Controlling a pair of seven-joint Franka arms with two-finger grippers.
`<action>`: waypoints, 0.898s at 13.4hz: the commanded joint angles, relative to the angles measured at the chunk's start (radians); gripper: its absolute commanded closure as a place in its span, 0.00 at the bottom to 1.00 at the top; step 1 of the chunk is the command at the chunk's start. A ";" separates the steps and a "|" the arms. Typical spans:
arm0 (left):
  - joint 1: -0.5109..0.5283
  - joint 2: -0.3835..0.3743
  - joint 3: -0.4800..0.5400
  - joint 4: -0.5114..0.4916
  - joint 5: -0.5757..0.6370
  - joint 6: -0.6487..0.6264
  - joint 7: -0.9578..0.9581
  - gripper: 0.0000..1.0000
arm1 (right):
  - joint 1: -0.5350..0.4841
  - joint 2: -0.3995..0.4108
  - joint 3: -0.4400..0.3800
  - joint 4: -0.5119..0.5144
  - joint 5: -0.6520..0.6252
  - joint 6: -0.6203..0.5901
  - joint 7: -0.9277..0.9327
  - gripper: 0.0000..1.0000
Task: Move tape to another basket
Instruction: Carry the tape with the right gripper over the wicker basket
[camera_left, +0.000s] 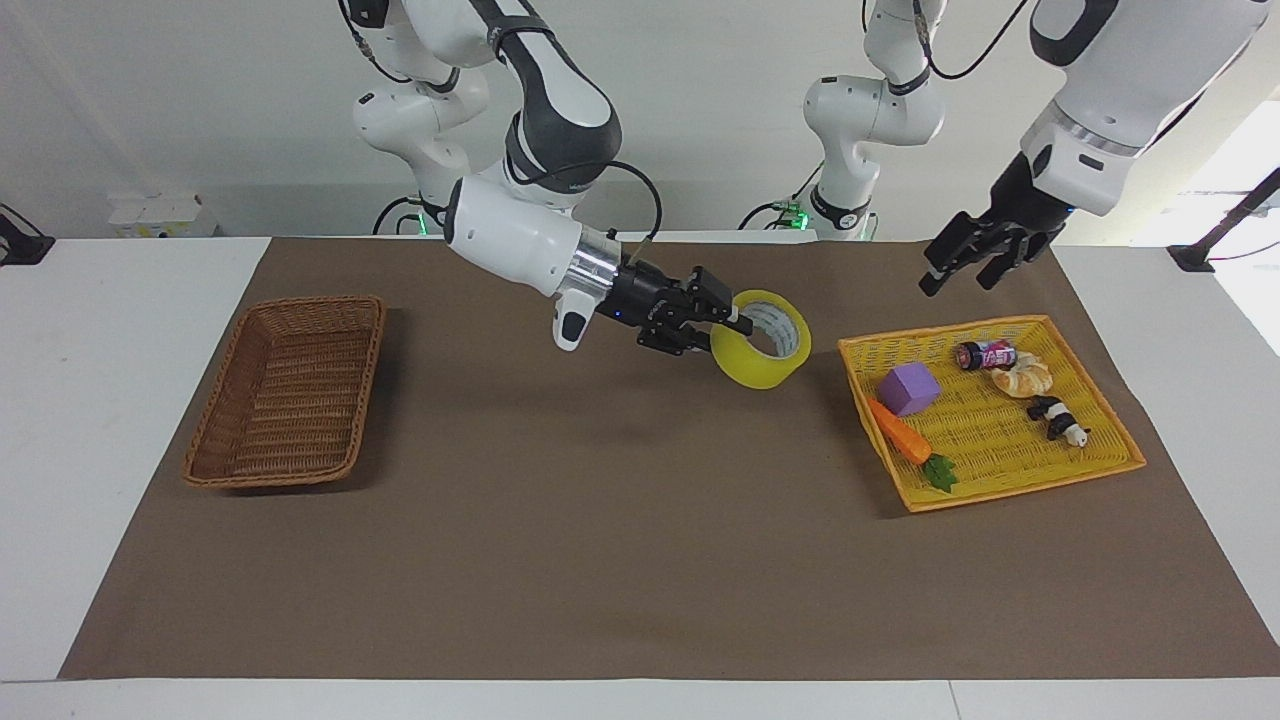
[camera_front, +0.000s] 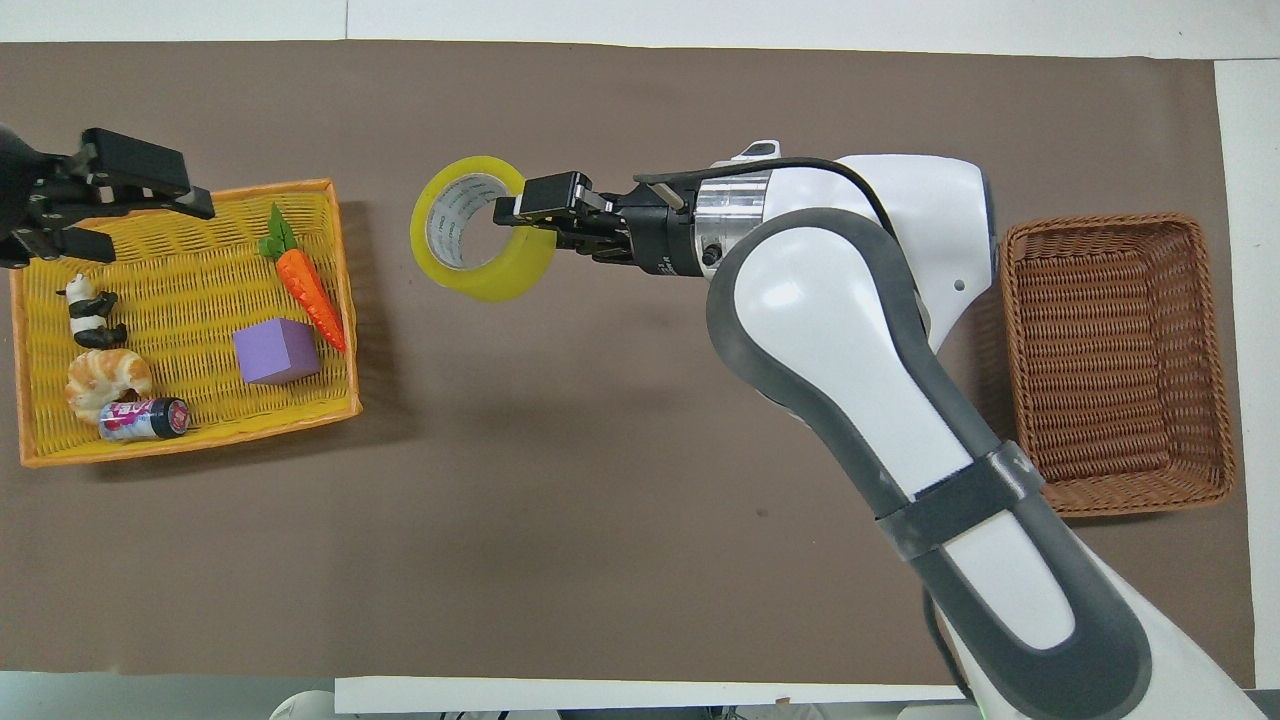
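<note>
Two baskets sit at the two ends of a brown mat (camera_left: 600, 560) on the white table (camera_left: 100, 400). Going from left to right across the facing view, first comes the brown wicker basket (camera_left: 283, 392) at the right arm's end, with nothing showing inside it.

Next is the right gripper (camera_left: 722, 322), reaching out sideways over the middle of the mat. Its fingers are clamped on the wall of the yellow tape roll (camera_left: 762, 340), one finger inside the pale core and one outside. The tape hangs in the air, tilted, clear of the mat, between the two baskets and closer to the yellow one. In the overhead view the same tape (camera_front: 480, 240) shows its open core facing up, with the right gripper (camera_front: 520, 212) pinching its rim.

Then comes the yellow woven basket (camera_left: 1110, 470) at the left arm's end. It holds a purple cube (camera_left: 908, 388), a toy carrot (camera_left: 905, 440), a small can (camera_left: 985, 354), a bread roll (camera_left: 1022, 378) and a little panda figure (camera_left: 1060, 420).

Last is the left gripper (camera_left: 978, 262), raised high over the yellow basket. Its fingers stand apart and hold nothing.
</note>
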 joint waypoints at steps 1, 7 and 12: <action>0.068 -0.014 0.003 -0.023 0.015 -0.016 0.015 0.01 | -0.025 -0.001 0.003 0.009 -0.017 -0.020 0.009 1.00; 0.162 -0.012 0.002 -0.021 0.032 -0.010 0.021 0.01 | -0.437 -0.021 -0.002 0.006 -0.161 -0.469 -0.175 1.00; 0.148 -0.011 0.002 -0.021 0.063 -0.016 0.021 0.01 | -0.876 -0.041 -0.002 -0.002 -0.458 -0.813 -0.425 1.00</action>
